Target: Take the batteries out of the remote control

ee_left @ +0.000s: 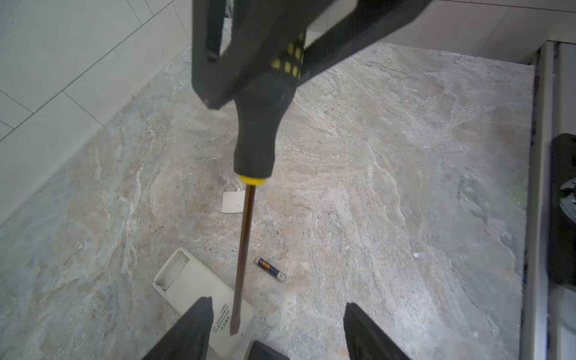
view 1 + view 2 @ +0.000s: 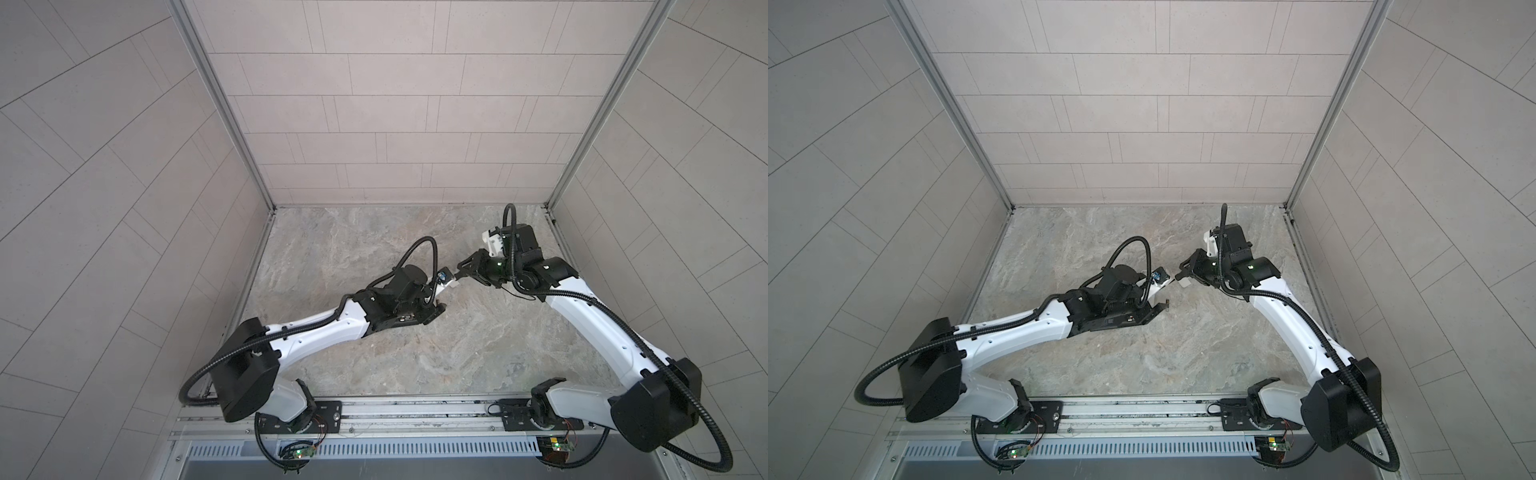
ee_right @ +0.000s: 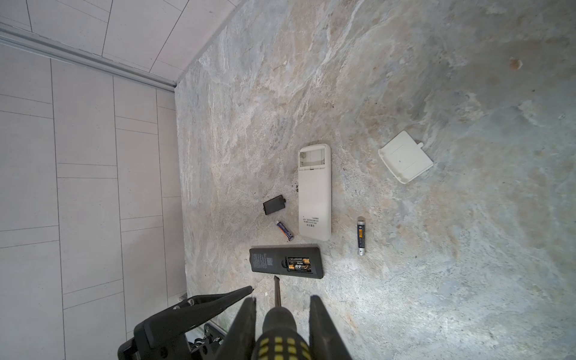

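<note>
- Grip comes first: our left gripper [image 1: 277, 304] stands wide and empty near the middle of the table [image 2: 332, 249], its arm reaching in from seven o'clock in both top views.
- We judge its best use is to pin the black remote [image 3: 286, 262] by its solid end, clear of the open bay, so the body cannot skate when we lever.
- Two batteries [image 3: 299, 267] sit side by side in that bay, and by our reading they are what is left to unload.
- The white remote [image 3: 314, 199] lies crosswise just beyond it with an empty bay. A loose battery [image 3: 285, 230] lies close on one side and a second battery [image 3: 361, 237] further off on the other. We would leave all three alone.
- The screwdriver [image 3: 278, 330] points at the black remote's long edge, just to the solid-end side of the bay. We cannot tell how high the blade hangs.
- We would slip the blade under one end of a battery and lift gently, since a hard flick could send it rolling off the table.
- Our right gripper [image 3: 282, 298] sits at about one o'clock from the left gripper in both top views, its arm coming from five o'clock. It is clamped narrow on the handle, and a firm clamp should stop the blade twisting.
</note>
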Available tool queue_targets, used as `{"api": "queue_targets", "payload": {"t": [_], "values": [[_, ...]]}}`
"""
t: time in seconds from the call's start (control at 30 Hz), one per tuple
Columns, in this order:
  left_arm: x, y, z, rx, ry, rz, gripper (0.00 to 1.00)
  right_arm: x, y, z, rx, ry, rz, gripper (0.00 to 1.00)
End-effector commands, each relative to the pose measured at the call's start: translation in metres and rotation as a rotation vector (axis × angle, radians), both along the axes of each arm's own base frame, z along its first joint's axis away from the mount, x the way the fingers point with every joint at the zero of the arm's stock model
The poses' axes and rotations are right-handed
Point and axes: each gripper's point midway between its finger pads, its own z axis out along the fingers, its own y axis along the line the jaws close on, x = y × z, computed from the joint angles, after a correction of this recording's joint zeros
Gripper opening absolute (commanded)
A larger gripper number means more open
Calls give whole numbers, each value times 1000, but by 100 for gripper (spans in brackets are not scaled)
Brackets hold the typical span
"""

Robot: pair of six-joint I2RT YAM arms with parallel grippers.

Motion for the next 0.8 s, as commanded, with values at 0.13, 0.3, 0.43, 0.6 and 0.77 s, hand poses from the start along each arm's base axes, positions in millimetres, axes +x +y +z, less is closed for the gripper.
{"api": "queue_targets", "payload": {"t": [0.13,0.3,0.43,0.6,0.77], "values": [[22,-17,18,14,-159,56,53,0,0,5,31,12,-46,13],[24,-19,13,33,-148,58,24,-1,2,6,51,23,-50,14],[22,-21,12,39,-130,44,6,-4,3,7,57,27,-35,16],[22,-19,15,24,-118,48,0,-6,5,7,58,29,-20,19],[16,-21,13,-9,-69,5,1,-5,4,9,61,33,-32,19]]}}
